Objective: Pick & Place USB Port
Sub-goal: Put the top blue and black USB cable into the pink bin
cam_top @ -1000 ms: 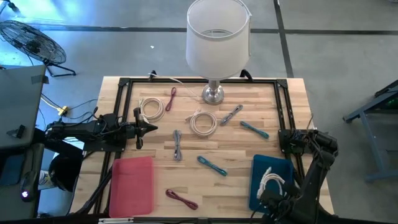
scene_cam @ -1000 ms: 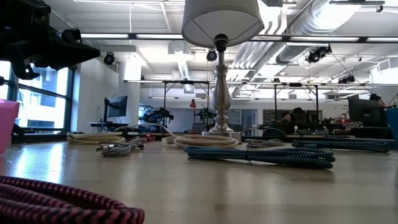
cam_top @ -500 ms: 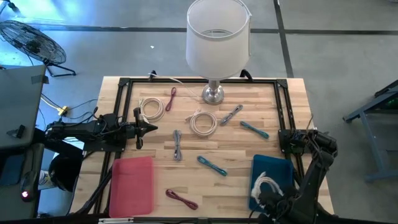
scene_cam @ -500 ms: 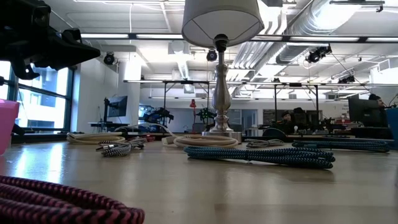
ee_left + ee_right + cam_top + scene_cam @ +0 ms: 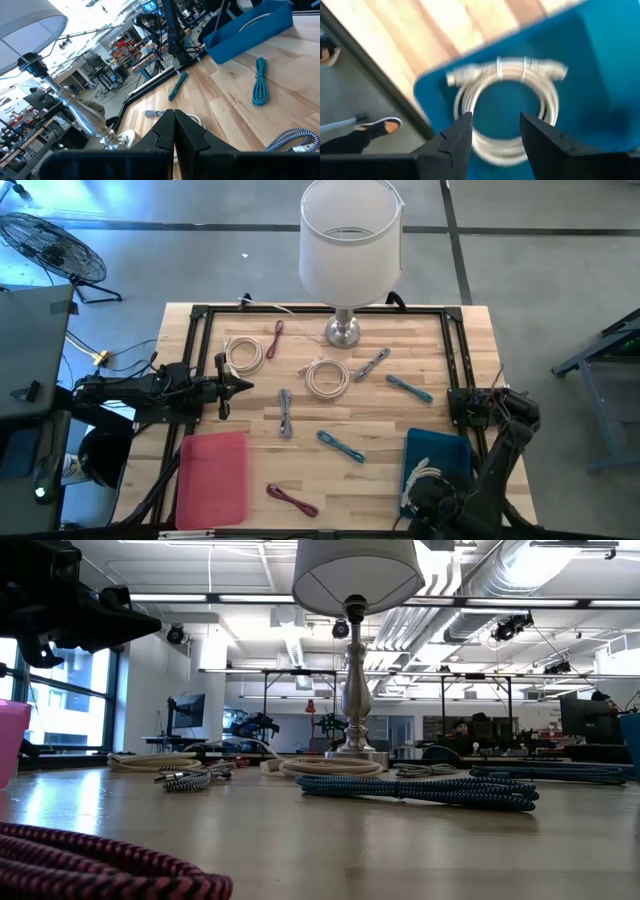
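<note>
1. White coiled USB cable point(image 5: 428, 477) lies inside the blue bin point(image 5: 452, 448), lower right of the high view. In the right wrist view the same coil point(image 5: 506, 117) sits on the bin floor, connectors bunched along one side of the loop.
2. Right gripper point(image 5: 492, 132) hangs well above the coil, fingers spread apart with nothing between them; the coil shows through the gap. Looks like one cable is delivered.
3. Left gripper point(image 5: 240, 387) waits at the left edge of the table, mid-height in the high view. In the left wrist view its fingers point(image 5: 189, 134) are pressed together, holding nothing.
4. Handling guess: the cables are light, soft and floppy; braided jackets should grip fine, the smooth white one may slip. Loose ends will trail. Best hold is across the bundled middle of a coil, not at a plug.
5. Remaining on the table: teal cable point(image 5: 341, 446) lower centre, second teal cable point(image 5: 409, 388) right of centre, grey cable point(image 5: 285, 413), another grey cable point(image 5: 371, 365), red cable point(image 5: 292, 500) at the bottom, dark red cable point(image 5: 275, 338) upper left, two white coils point(image 5: 244, 355) point(image 5: 326, 377).
6. Pink bin point(image 5: 212, 476) lower left, looks empty.
7. Table lamp point(image 5: 346, 250) stands at top centre; its shade overhangs the nearby cables, so reaching in there needs care.
</note>
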Controlling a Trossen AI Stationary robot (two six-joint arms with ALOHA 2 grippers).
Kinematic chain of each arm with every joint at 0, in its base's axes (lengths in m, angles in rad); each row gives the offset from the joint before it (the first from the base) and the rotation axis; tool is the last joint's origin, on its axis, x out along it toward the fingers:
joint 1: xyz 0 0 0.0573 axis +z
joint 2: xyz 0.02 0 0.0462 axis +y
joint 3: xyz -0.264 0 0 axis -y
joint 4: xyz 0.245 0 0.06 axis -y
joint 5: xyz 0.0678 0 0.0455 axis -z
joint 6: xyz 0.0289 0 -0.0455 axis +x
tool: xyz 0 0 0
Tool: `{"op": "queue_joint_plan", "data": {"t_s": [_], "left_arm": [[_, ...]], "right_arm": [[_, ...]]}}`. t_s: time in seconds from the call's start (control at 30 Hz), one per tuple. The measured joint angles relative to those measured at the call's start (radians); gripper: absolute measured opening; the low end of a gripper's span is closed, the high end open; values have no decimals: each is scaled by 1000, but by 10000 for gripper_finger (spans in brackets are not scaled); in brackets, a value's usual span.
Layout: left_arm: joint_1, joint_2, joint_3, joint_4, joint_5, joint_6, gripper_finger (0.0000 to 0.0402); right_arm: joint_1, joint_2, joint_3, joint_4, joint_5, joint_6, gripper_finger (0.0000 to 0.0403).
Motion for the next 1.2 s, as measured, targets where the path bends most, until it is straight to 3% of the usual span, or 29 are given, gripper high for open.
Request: {"op": "queue_joint_plan", "data": {"t_s": [0.23, 0.53, 0.8, 1.0, 1.1, 1.2], "left_arm": [[0, 0, 0, 0, 0, 0, 0], [0, 0, 0, 7, 8, 0, 0], [0, 0, 1, -15, 102, -53, 0], [0, 0, 0, 0, 4, -81, 0], [0, 5, 15, -36, 12, -152, 6], [0, 17, 47, -112, 32, -184, 26]], "right_arm": [[-135, 0, 0, -23, 103, -254, 158], [-402, 0, 0, -31, 249, -654, 156], [-608, 0, 0, -87, 261, -942, 157], [-759, -17, 0, -102, 234, -1037, 158], [-840, -40, -1, -100, 165, -1039, 159], [-901, -60, -4, -100, 162, -1052, 159]]}}
